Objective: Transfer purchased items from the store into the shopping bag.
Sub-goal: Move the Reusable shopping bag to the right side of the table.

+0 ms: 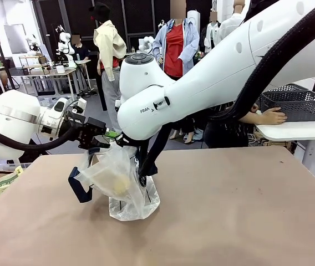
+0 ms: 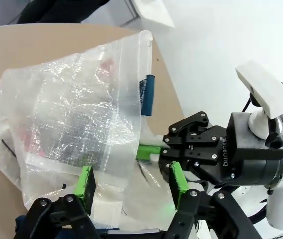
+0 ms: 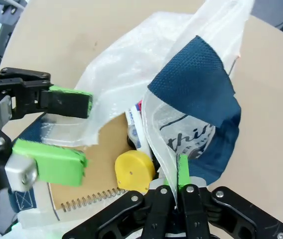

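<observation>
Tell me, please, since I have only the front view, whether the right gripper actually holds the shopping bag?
Observer: Yes. In the right wrist view the right gripper is shut on the rim of the shopping bag, beside a navy handle.
Operator: Thank you. Could you say what lies inside?
Observer: A yellow round item lies next to a spiral-bound tan notebook.
Operator: And how does the left gripper stand?
Observer: The left gripper is open, its green pads on either side of the bag's film.
</observation>
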{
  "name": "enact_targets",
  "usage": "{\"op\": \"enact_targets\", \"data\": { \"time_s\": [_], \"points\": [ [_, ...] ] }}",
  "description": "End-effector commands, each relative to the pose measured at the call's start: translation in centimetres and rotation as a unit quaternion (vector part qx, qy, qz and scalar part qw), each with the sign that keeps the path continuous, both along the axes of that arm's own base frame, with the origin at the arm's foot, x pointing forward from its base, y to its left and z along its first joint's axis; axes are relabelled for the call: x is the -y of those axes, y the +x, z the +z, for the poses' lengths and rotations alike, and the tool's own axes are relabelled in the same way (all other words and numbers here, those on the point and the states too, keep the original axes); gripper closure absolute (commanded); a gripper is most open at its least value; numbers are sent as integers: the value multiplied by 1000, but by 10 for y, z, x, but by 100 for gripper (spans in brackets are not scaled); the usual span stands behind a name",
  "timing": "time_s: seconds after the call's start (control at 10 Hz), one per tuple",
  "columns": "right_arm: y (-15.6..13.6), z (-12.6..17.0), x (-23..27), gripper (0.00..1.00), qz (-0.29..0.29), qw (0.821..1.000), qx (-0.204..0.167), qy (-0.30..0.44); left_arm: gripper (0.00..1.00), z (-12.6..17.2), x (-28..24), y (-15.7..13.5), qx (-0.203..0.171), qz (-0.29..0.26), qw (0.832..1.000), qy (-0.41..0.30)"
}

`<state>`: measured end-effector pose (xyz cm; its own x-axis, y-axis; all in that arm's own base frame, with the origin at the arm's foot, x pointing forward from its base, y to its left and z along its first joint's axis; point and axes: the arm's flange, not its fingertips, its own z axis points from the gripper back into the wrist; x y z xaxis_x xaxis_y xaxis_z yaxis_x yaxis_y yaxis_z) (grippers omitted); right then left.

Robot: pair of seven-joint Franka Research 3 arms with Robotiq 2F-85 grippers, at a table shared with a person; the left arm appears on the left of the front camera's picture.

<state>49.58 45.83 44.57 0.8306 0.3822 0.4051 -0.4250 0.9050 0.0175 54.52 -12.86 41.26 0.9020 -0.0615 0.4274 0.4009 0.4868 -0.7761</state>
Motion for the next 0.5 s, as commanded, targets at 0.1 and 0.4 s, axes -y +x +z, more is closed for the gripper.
{"op": "enact_targets", "data": {
  "time_s": [0.1, 0.4],
  "points": [
    [3, -6, -14, 100, 4, 1000, 3, -21, 23, -3, 10, 3, 14, -11, 1000, -2],
    [1, -5, -21, 100, 8, 1000, 7, -23, 23, -1, 18, 0, 21, -15, 999, 19]
  ]
}}
